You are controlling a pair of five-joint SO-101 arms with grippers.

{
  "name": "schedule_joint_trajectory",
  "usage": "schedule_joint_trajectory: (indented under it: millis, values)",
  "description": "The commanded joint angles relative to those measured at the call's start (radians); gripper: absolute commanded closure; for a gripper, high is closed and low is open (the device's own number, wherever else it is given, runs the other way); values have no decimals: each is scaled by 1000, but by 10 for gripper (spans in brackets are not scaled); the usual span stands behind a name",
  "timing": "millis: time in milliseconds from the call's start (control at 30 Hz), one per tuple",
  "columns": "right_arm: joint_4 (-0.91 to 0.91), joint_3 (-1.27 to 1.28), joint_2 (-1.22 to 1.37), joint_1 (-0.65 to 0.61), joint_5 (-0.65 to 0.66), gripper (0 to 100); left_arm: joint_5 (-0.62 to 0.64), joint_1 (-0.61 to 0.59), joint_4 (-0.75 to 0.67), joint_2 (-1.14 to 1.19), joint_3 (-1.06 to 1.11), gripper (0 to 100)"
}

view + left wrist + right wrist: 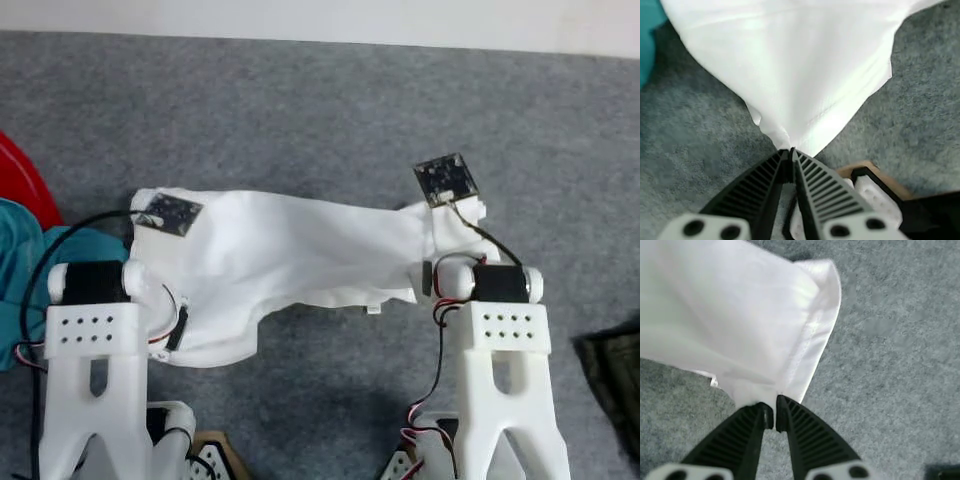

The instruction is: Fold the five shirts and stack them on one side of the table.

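One white shirt (290, 255) is stretched over the middle of the grey table (330, 100), between our two grippers. We see the left gripper (791, 152) closed tightly on one pinched corner, and the right gripper (775, 407) closed on the hem at the other end. A teal shirt (20, 265) lies near the left gripper, and a dark cloth (610, 375) lies at the opposite edge.

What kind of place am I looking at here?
Likely a robotics lab bench for laundry folding: grey carpeted table, left gripper and right gripper pinching a white shirt, teal garment aside.
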Motion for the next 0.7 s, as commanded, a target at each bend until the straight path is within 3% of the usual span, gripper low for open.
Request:
schedule_joint_trajectory:
  millis: [0,233,467,667]
  values:
    - [5,7,-28,-7,11,992,-58,7,-3,2,2,993]
    - [5,24,-30,-7,11,991,-115,51,-9,2,8,987]
    - [8,16,-30,-7,5,858,-121,71,21,1,-47,798]
    - [13,16,-36,-4,5,849,-120,71,40,1,-186,796]
